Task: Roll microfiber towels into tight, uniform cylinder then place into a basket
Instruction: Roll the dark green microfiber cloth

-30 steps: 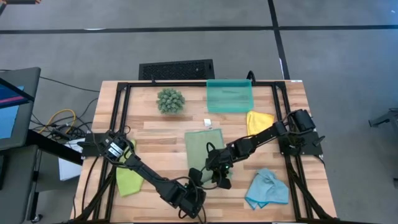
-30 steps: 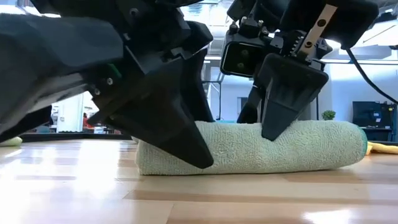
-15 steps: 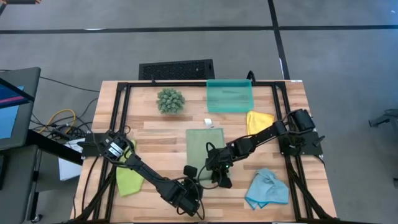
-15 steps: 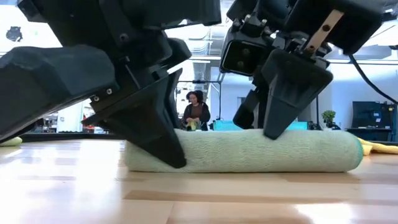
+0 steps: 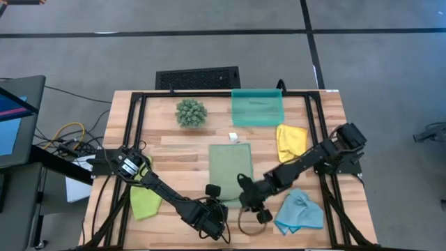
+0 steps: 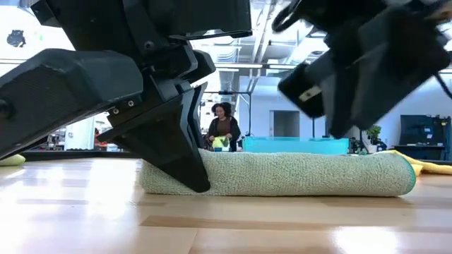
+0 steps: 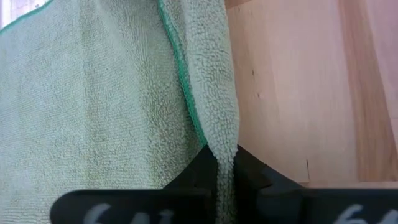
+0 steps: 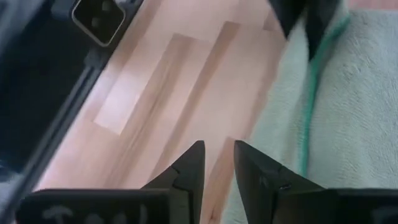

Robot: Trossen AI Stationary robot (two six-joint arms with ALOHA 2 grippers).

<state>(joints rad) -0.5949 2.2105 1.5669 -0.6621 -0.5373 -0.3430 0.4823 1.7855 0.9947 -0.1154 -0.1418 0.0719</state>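
the sage green towel (image 5: 229, 167) lies in the middle of the table with its near end rolled into a low cylinder, and the left gripper (image 7: 225, 180) has its jaws pressed together on that rolled edge at the roll's left end, likely to keep the turn from springing open; the basket (image 5: 257, 108) waits at the far edge. the right gripper (image 8: 216, 163), jaws a little apart and holding nothing, hangs just off the roll's right end. a second ago it was planted on the roll, and the left jaws were spread.
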